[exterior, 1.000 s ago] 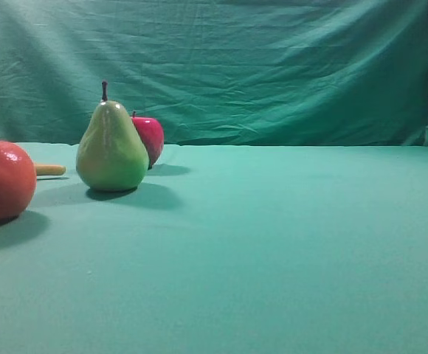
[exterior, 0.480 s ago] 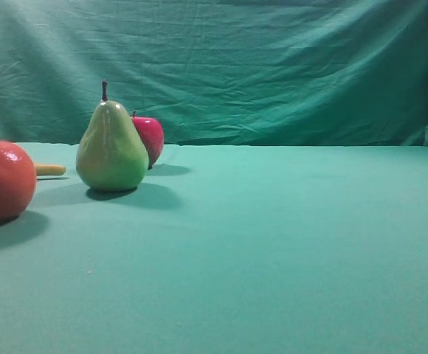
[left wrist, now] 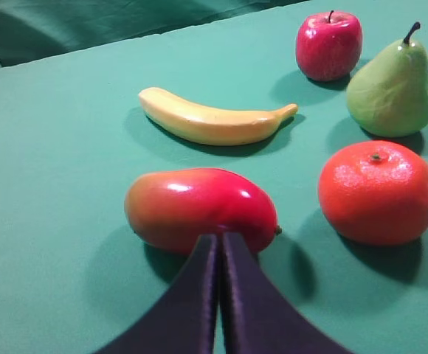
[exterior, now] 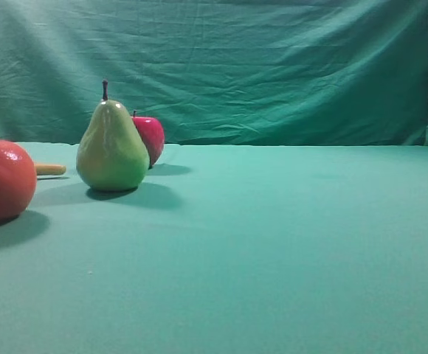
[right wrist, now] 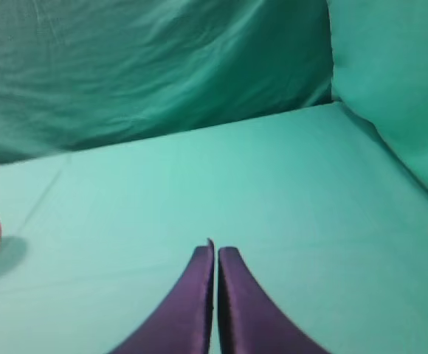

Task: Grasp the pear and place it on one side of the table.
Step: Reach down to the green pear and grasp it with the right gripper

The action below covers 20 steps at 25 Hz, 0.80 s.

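Nothing done yet — pear (exterior: pixel 112 150) stands upright on the table (exterior: pixel 288 236) beside the apple (exterior: pixel 150 138), ungrasped; left gripper (left wrist: pixel 220 247) and right gripper (right wrist: pixel 215 254) both closed, empty — grasp and placement remain.

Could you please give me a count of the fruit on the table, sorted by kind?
pear: 1
apple: 1
banana: 1
mango: 1
tomato: 1
Total: 5
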Tool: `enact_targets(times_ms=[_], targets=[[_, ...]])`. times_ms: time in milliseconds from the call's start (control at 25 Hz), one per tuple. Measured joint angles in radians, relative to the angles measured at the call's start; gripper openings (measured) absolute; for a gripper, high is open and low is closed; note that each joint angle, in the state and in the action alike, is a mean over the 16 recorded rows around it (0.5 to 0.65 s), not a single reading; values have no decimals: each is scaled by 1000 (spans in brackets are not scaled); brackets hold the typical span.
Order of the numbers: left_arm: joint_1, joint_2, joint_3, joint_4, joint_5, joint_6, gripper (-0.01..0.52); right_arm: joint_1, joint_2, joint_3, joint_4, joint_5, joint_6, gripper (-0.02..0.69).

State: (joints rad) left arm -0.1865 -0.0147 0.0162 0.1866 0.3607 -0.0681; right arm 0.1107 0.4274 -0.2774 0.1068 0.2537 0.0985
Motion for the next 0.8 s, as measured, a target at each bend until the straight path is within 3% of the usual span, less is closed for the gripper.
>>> enact_targets(times_ms=[520,640,800], targets=[[0,0,0,0,0,0,0,344,710,-456,7,104,-262,10],[0,0,0,0,0,0,0,439,847,-556,7,92,-294,51],[0,0,0,0,0,0,0,546,1009,-686,7,78,-324,176]])
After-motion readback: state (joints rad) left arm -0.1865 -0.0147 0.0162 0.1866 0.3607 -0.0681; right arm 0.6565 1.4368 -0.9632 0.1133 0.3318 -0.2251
